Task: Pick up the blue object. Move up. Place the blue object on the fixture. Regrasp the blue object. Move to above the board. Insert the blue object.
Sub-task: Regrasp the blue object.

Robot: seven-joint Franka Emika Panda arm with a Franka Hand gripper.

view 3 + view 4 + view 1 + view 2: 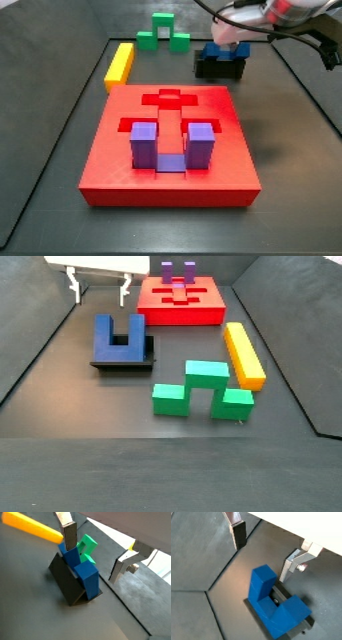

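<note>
The dark blue plastic U-shaped block (120,338) rests on the black box-like fixture (123,361), arms pointing toward the red slab board (183,301) at one o'clock. The pincer (110,292) hangs above at twelve o'clock, fingers apart, gripping nothing.

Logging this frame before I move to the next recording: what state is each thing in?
claw: open, holds nothing, hanging over the blue object
blue object: released, resting on the fixture
fixture: loaded with the blue object
board: cross recess empty
purple block: seated in the board, arms up
green block: loose on the floor
yellow bar: flat on the floor
</note>
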